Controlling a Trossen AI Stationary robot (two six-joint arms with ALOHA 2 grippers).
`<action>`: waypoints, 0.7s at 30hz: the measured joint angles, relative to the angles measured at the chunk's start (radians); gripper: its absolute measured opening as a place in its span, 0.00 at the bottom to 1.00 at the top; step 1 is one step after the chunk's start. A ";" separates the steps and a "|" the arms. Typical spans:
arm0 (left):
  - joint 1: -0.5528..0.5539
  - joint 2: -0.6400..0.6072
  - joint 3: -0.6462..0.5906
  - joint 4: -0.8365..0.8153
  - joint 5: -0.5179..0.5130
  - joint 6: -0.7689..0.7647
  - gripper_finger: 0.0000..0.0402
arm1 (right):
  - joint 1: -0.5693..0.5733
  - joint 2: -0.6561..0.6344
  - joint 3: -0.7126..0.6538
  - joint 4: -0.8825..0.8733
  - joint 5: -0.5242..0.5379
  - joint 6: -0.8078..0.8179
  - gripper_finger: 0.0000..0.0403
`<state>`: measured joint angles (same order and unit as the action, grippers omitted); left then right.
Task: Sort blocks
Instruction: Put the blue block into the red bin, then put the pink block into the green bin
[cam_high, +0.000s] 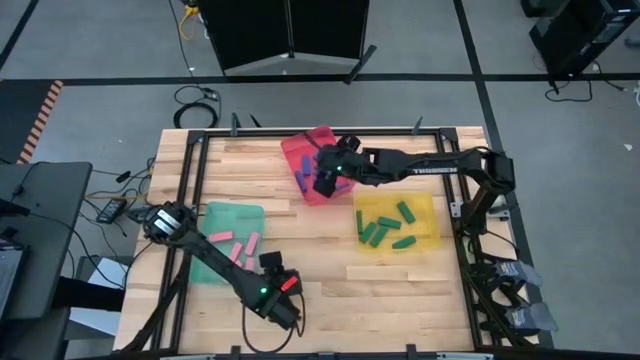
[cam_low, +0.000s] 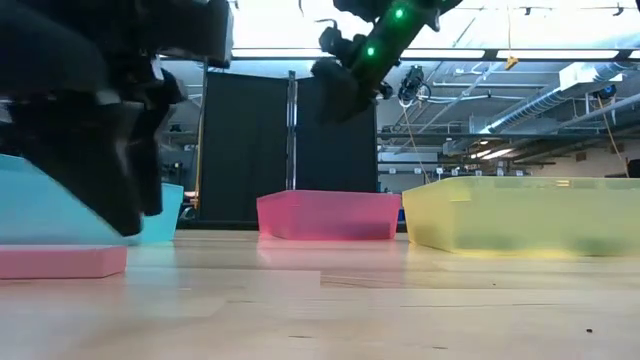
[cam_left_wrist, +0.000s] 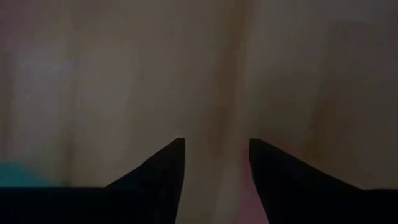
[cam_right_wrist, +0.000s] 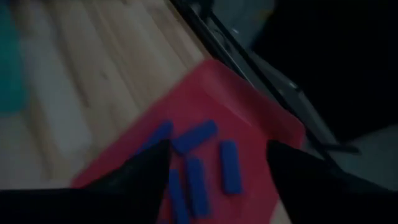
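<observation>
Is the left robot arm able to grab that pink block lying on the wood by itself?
Probably yes. The left gripper, fingers open, hangs right over the small pink rectangular block on the wooden table; nothing lies between them. The right gripper is far off, over the translucent red tray.

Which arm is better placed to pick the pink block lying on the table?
Left. Its open gripper is low over the pink block beside the green tray; the right gripper hovers over the red tray.
</observation>
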<state>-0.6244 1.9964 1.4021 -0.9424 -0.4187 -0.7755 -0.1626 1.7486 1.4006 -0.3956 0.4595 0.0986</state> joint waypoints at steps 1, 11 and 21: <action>0.003 0.004 -0.001 0.025 0.028 0.024 0.47 | 0.004 -0.011 0.000 0.012 -0.017 -0.001 0.73; 0.013 0.006 -0.050 0.084 0.098 0.124 0.57 | 0.085 -0.115 0.000 0.020 -0.032 -0.014 0.75; 0.041 0.004 -0.061 0.115 0.129 0.218 0.57 | 0.138 -0.133 0.000 0.010 0.001 -0.024 0.68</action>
<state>-0.5830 2.0001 1.3411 -0.8278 -0.2896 -0.5580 -0.0248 1.6154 1.4006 -0.3856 0.4606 0.0750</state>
